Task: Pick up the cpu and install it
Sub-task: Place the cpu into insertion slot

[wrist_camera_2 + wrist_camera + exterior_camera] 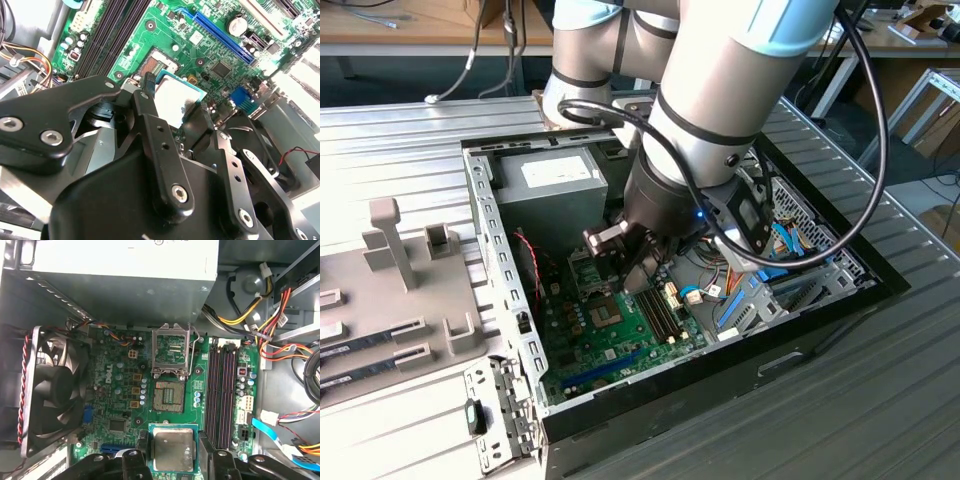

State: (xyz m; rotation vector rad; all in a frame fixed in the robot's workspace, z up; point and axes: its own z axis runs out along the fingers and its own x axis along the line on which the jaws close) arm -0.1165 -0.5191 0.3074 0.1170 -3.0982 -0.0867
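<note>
Gripper (172,447) is closed narrow on the cpu (172,454), 2 black fingers (141,457) pinching opposite edges, silver lid facing the wrist cameras. Cpu is in the air over the motherboard (115,375), not seated. It sits roughly above the socket (169,396), near the socket's flipped-up frame (171,351). Socket is open, contact field exposed, wire lever (196,347) raised alongside the frame. Long dark memory slots (222,395) run alongside the socket, close by. On the socket's opposite side, farther off, is a black fan (50,390) with a red-black twisted wire. Beyond the frame, past the board edge, is the grey power supply (125,265). Yellow, orange and black cables (272,305) lie past the memory slots, well apart from the socket. In the exterior view the arm (720,90) reaches down into the open case (485,230), which lies on a ribbed metal table (880,400). Grey fixtures (395,240) stand on the table at the exterior view's left.
</note>
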